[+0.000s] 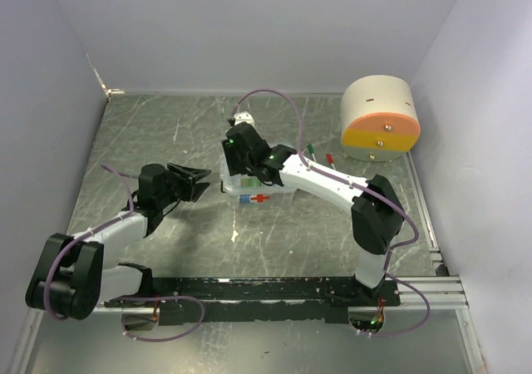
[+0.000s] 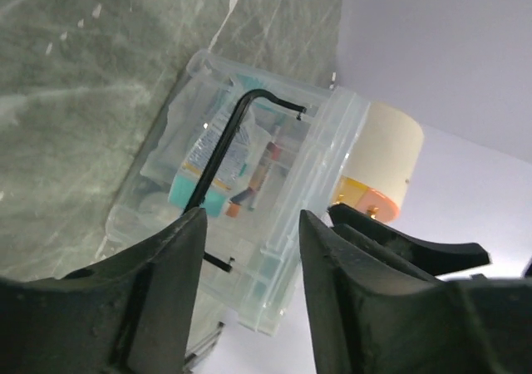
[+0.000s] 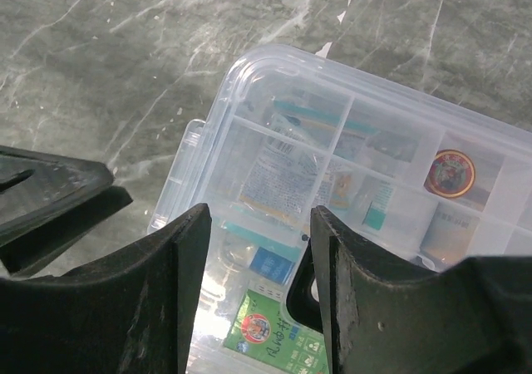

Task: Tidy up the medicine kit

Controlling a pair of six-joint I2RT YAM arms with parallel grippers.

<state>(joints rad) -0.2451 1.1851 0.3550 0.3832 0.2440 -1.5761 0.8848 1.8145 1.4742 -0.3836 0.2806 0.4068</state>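
My left gripper (image 1: 198, 183) hung open just left of medicine kit (image 1: 238, 191), not touching; my right gripper (image 3: 259, 216) hovered over kit, jaws parted, gripping nothing; kit sat mid table (image 1: 166, 133).

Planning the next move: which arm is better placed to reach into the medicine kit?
Right, likely. The right end effector hangs open directly over the medicine kit; the left end effector sits off to its side, apart from it.

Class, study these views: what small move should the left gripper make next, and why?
Probably ease the left gripper forward to the medicine kit: its jaws stand apart, aimed at the box but short of it, while the right gripper hovers over the divided tray.
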